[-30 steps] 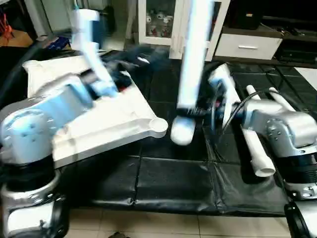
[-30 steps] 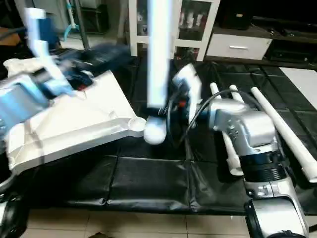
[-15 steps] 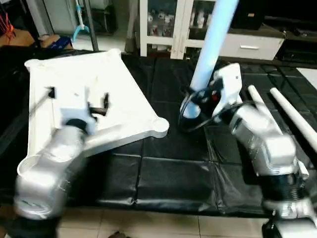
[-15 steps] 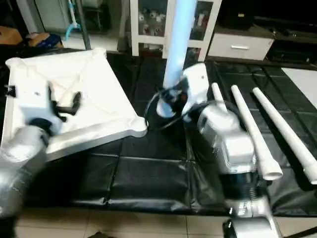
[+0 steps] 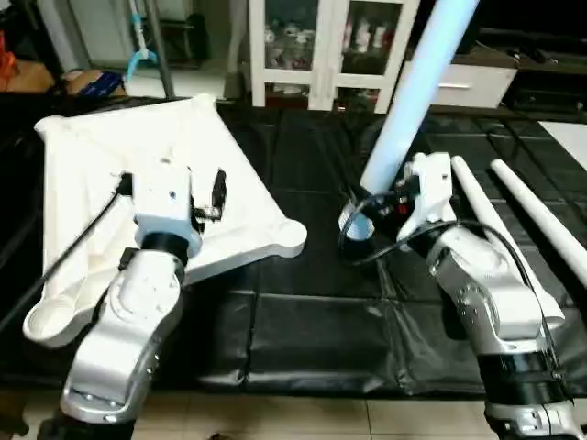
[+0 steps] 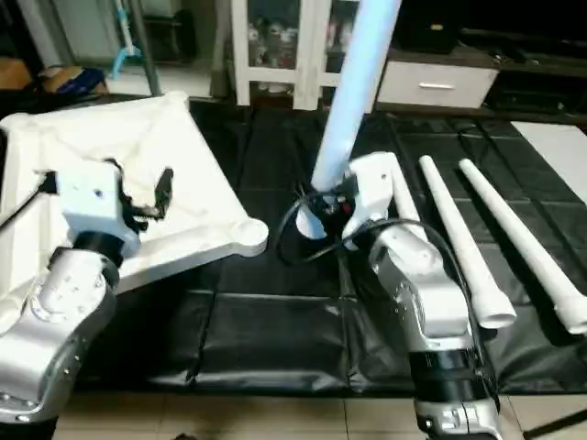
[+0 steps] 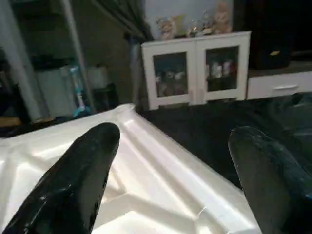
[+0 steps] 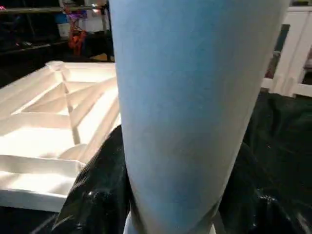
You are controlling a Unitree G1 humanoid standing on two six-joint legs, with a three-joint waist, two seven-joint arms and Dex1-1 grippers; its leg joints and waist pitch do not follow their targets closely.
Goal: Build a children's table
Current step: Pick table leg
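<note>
On the black padded mat [image 5: 303, 330], the right gripper [image 5: 385, 213] pinches a long white leg [image 5: 413, 92] near its thick lower end, holding it tilted, its narrower end rising out of view. Beside it on the left, the left gripper [image 5: 174, 191] hovers over the table top [image 5: 234, 197] with its black fingers [image 7: 73, 180] spread wide and nothing between them. The white square top lies underside up, showing crossing ribs and a round socket [image 5: 291, 236] at the near corner. Right of the held leg, three more tapered white legs [image 6: 459, 238] lie side by side on the mat. Beyond stand a white glass-door cabinet [image 5: 321, 46] and a white drawer unit [image 5: 472, 84].
</note>
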